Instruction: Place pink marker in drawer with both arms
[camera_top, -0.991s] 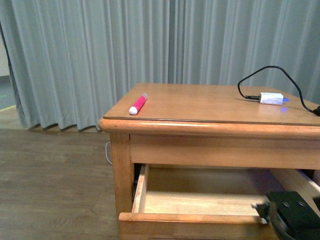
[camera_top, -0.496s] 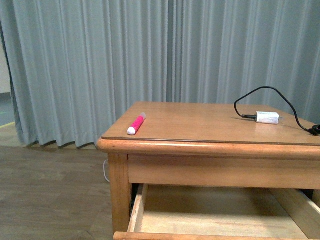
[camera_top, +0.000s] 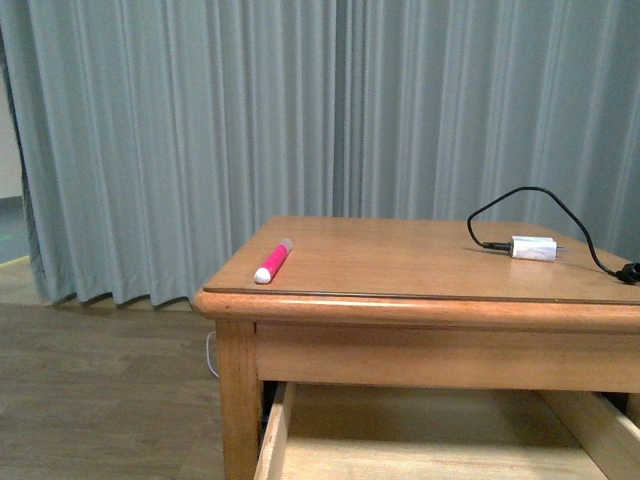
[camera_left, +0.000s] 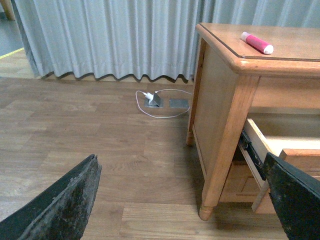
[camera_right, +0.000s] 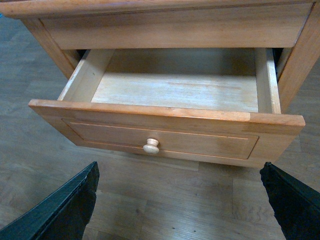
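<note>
The short, thick, bright pink marker with a white cap (camera_top: 273, 262) lies flat on the honey-brown wooden counter (camera_top: 430, 262), near its left front corner and well apart from the white charger plug (camera_top: 533, 249) with its black cable. Below it I see the wide wooden drawer (camera_right: 165, 137) pulled open, showing only its pale wood floor, with the small round knob (camera_right: 151, 146) facing out. My left claw (camera_left: 181, 165) is spread wide, low beside the counter's leg and well below the marker. My right claw (camera_right: 180, 170), also wide, hangs before the drawer front.
</note>
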